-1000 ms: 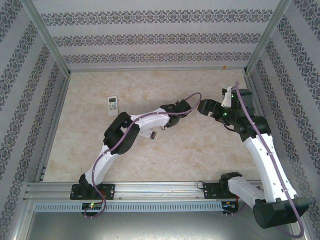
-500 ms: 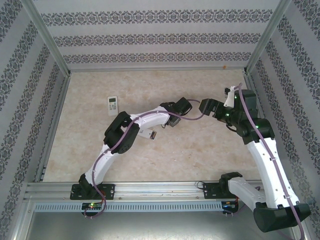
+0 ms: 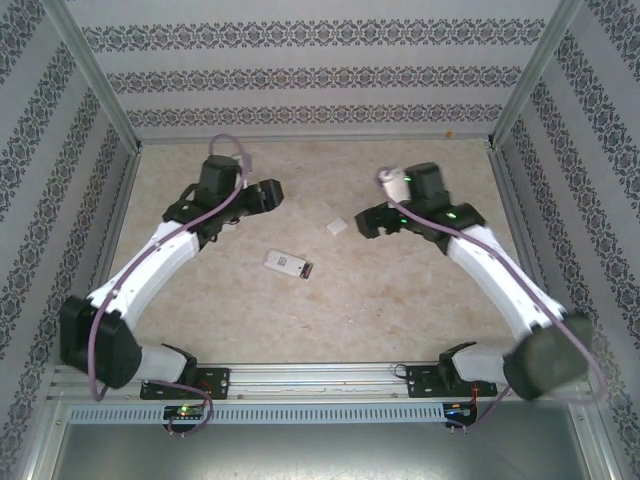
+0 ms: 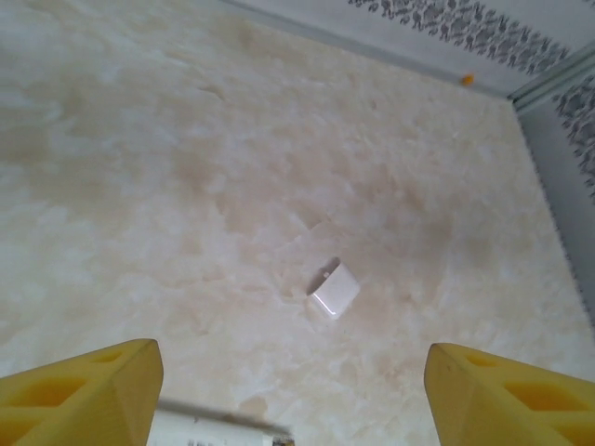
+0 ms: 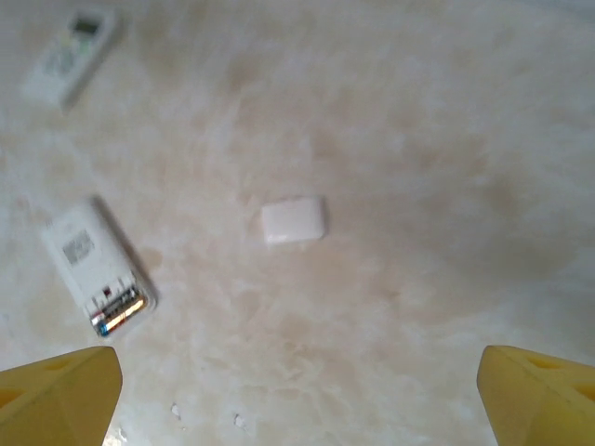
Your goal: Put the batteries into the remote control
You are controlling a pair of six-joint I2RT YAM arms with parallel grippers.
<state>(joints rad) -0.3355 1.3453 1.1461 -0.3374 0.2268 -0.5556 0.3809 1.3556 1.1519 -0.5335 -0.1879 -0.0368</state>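
Here, counted: two remotes on the pale surface (image 3: 400, 300). First, an open remote (image 5: 88, 255), back-up, battery bay uncovered at one end. Then a second remote (image 5: 70, 56), face-up, well apart towards the far left. In the bay, batteries (image 5: 119, 311), seemingly two side by side, too blurred to count surely. One small white cover (image 5: 293, 220) lying loose near the open remote, not touching it. Patterned walls (image 3: 300, 40) all round. Left pincer (image 4: 290, 372) spread wide, holding nothing, facing the cover. Right pincer (image 5: 297, 372) likewise wide, empty, above the surface.
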